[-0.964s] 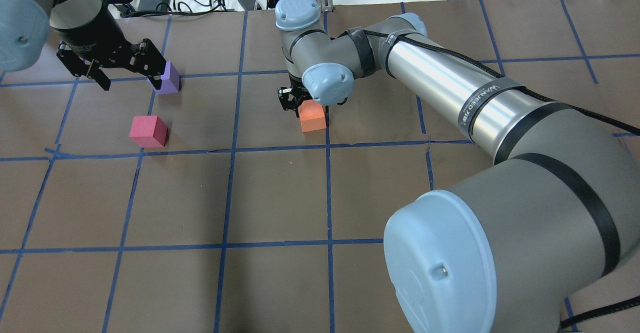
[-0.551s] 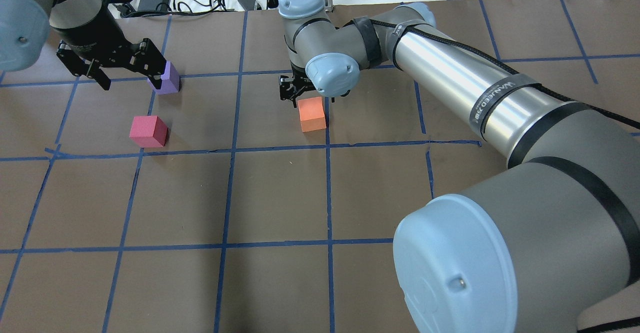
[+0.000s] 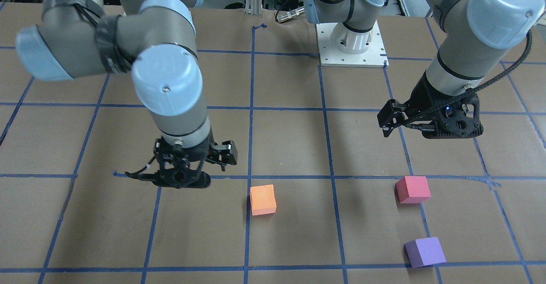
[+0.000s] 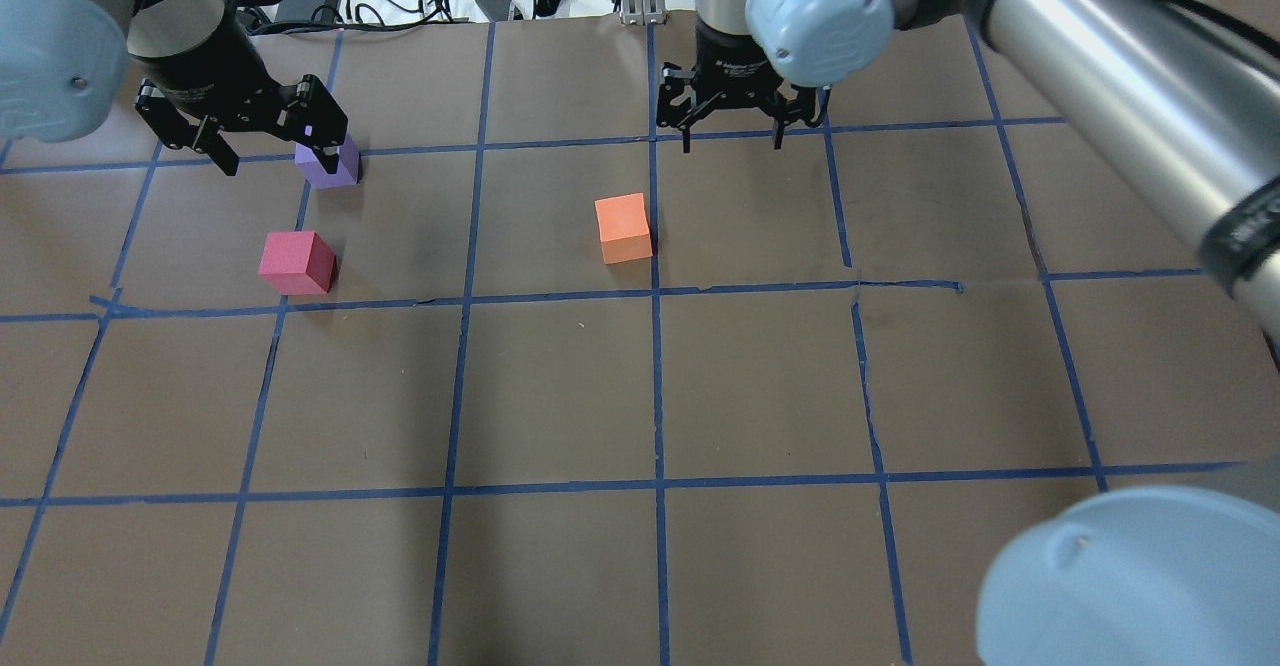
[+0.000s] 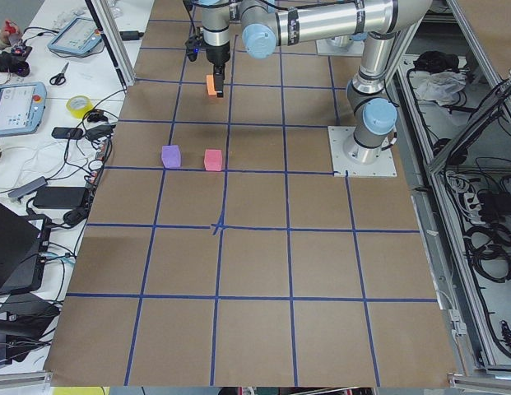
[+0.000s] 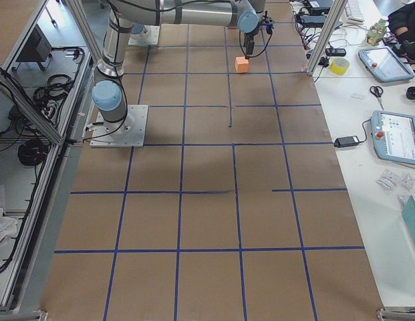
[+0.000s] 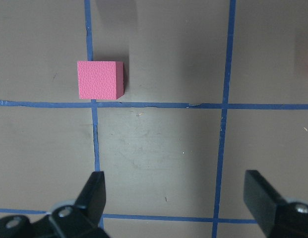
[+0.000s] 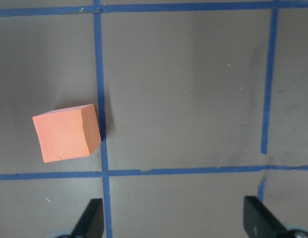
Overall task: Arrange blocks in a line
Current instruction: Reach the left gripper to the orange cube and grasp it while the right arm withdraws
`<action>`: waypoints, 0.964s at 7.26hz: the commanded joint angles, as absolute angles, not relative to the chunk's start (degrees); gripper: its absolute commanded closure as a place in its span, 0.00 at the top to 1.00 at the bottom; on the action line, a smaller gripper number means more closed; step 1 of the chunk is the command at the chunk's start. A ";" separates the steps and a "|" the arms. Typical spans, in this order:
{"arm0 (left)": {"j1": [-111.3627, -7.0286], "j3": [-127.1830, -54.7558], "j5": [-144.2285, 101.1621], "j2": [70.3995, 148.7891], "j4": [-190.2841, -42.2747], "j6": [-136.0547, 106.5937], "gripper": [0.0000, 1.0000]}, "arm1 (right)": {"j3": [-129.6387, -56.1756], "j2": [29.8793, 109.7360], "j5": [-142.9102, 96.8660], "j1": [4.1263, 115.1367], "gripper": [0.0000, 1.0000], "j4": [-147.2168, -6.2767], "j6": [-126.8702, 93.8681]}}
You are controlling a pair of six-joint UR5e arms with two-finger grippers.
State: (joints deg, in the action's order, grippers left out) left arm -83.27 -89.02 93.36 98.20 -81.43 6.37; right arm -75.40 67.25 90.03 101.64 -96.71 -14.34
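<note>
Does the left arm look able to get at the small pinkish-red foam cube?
Probably yes: the left gripper hangs open nearby, with bare table around the pinkish-red foam cube and the purple foam cube apart.

Three small matte cubes sit flat, none touching. The orange block (image 4: 623,228) sits alone. The pink block (image 4: 296,262) lies well off to the robot's left of it. The purple block (image 3: 425,252) lies near the pink block, farther from the robot.
</note>
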 commanded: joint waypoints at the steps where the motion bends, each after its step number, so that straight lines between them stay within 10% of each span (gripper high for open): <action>1: -86.73 -89.03 92.99 100.97 -76.76 2.66 1.00 | -81.53 78.70 89.91 94.87 1.00 -92.47 -12.32; 7: -100.00 -85.61 92.64 112.92 -64.73 -8.68 1.00 | -90.70 86.92 90.00 91.14 1.00 -93.60 -10.02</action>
State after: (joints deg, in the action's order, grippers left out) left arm -97.18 -86.20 92.61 110.60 -67.92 -6.96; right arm -89.67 86.39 90.08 91.24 -93.16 -10.03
